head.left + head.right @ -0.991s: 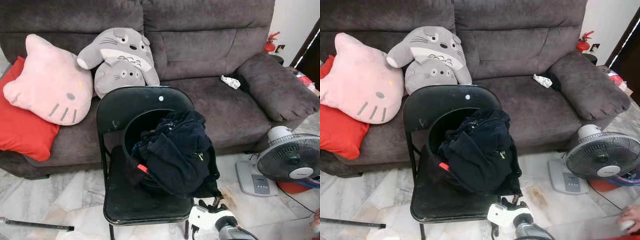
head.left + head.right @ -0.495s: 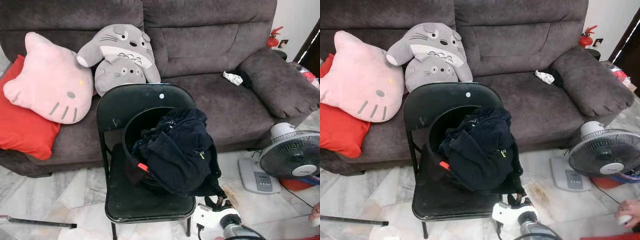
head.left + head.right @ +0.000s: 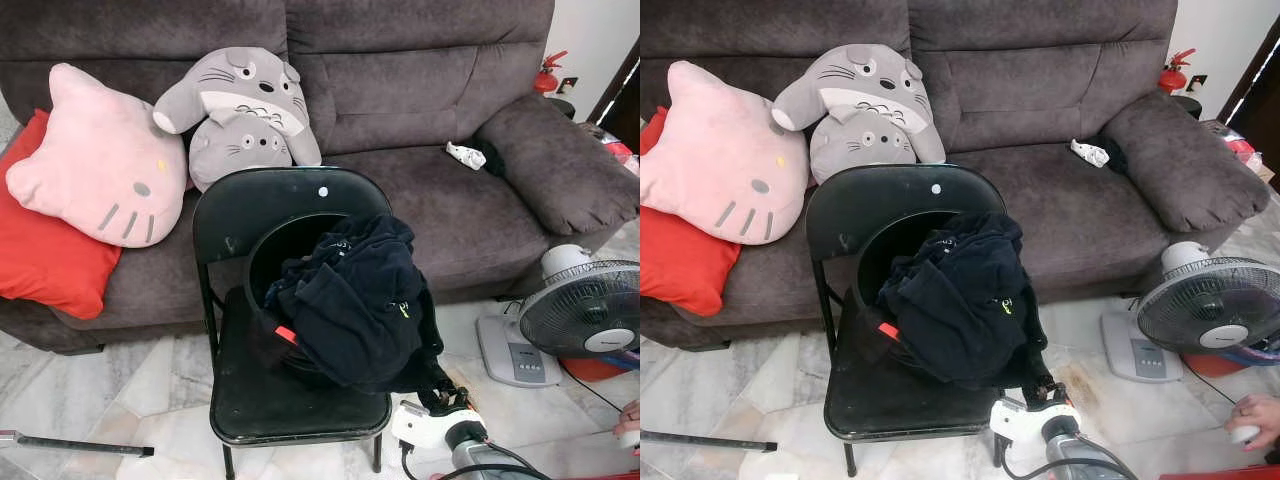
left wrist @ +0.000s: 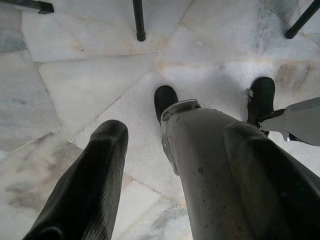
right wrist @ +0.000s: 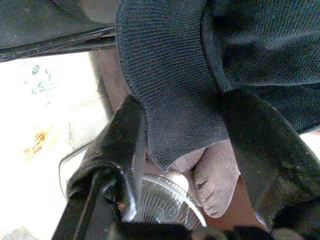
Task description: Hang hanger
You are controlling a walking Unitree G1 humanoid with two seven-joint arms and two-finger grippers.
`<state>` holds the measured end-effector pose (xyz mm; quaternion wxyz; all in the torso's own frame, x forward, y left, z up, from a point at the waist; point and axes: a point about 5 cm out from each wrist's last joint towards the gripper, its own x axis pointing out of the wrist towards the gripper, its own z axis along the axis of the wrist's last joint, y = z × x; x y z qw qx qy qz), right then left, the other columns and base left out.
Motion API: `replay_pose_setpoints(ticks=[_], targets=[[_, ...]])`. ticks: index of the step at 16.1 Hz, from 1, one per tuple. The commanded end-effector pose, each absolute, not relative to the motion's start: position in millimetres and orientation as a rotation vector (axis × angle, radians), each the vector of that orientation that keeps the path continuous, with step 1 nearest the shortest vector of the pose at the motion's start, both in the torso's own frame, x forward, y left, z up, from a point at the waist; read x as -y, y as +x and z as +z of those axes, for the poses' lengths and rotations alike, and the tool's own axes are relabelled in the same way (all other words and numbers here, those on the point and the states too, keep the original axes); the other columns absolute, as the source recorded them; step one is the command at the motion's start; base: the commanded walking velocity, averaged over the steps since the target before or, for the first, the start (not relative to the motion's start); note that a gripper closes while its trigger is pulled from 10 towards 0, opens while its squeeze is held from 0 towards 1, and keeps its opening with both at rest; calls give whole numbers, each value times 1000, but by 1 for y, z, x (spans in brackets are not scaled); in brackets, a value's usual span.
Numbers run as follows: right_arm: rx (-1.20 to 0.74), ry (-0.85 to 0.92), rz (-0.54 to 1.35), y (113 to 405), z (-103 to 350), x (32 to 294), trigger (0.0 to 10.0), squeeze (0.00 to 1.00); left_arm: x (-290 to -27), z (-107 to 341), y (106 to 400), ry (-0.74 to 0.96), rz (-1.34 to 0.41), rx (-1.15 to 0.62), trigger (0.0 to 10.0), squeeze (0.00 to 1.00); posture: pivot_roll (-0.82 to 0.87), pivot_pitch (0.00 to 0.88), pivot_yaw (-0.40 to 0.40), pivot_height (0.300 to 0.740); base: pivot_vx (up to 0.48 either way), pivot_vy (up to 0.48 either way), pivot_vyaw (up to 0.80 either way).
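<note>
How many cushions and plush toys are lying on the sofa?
4: the red cushion at the sofa's left end, the pink cat cushion leaning over it, and two grey plush toys stacked beside it. The black chair may hide more.

Glossy black metal chair, knit cloth garment, matt plush sofa, polished marble floor.

One chair, one sofa, three cushions (one red), one fan

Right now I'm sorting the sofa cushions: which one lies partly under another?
The red cushion, at the sofa's left end; the pink cat pillow overlaps it.
</note>
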<state>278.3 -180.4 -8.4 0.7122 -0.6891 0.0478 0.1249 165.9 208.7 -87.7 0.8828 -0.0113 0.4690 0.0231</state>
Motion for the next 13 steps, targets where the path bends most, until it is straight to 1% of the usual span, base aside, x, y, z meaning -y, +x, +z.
replay_pose_setpoints(ticks=[1, 7, 13], targets=[[-120, -1538, 279, 276, -10, 185, 0, 0, -212, -91, 156, -19, 63, -1008, 10000, 0, -24, 191, -12, 740, 0, 0, 0], [-106, -1516, 241, 281, -5, 186, 0, 0, -212, -91, 156, -12, 73, -1005, 10000, 0, -23, 189, -14, 740, 0, 0, 0], [-53, -1438, 169, 292, 7, 178, 0, 0, -211, -92, 156, -9, 77, -1003, 10000, 0, -24, 176, -18, 740, 0, 0, 0]])
